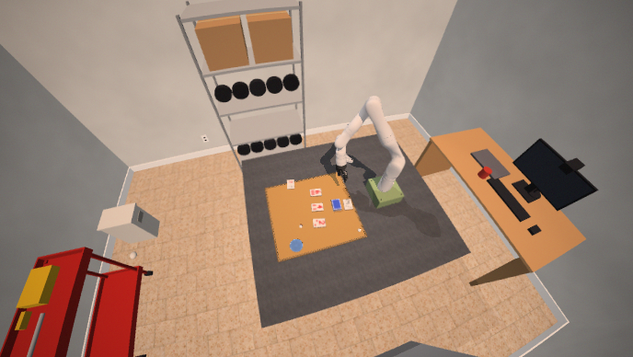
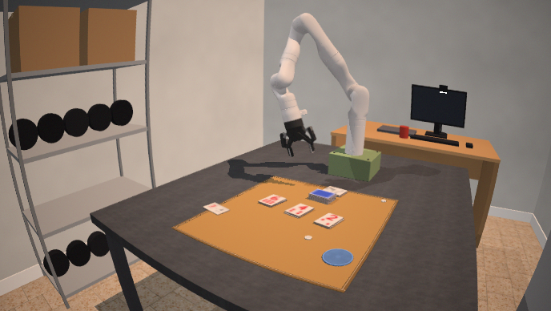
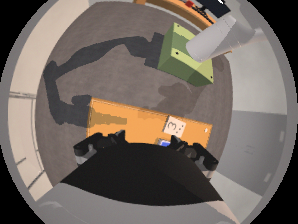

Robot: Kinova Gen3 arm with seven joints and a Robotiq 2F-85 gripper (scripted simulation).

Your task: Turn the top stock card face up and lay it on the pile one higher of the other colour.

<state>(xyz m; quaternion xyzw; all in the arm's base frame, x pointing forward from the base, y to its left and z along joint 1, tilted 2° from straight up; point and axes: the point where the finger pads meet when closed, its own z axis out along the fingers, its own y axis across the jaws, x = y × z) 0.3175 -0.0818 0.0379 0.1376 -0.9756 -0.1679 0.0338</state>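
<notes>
My gripper (image 1: 342, 178) (image 2: 301, 153) (image 3: 147, 137) is open and empty, high above the far edge of the orange mat. The face-down stock (image 1: 336, 204) (image 2: 322, 195) (image 3: 164, 143) shows a blue back; a finger partly hides it in the wrist view. Beside it, on the robot's side, lies a face-up card with a dark 3 (image 1: 348, 204) (image 2: 335, 191) (image 3: 174, 126). Three face-up piles stand in a row: a red 6 (image 1: 316, 192) (image 2: 272, 199), a red 4 (image 1: 317, 207) (image 2: 299, 210) and a red 2 (image 1: 319, 223) (image 2: 328, 220).
A separate face-up card (image 1: 291, 184) (image 2: 216, 208) lies at the mat's edge, its face unclear. A blue disc (image 1: 296, 245) (image 2: 337, 257) and two small white pieces (image 1: 301, 225) (image 2: 384, 200) lie on the orange mat (image 1: 285, 212) (image 2: 248, 232). The green base (image 1: 385, 193) (image 2: 354, 164) (image 3: 182, 57) stands behind.
</notes>
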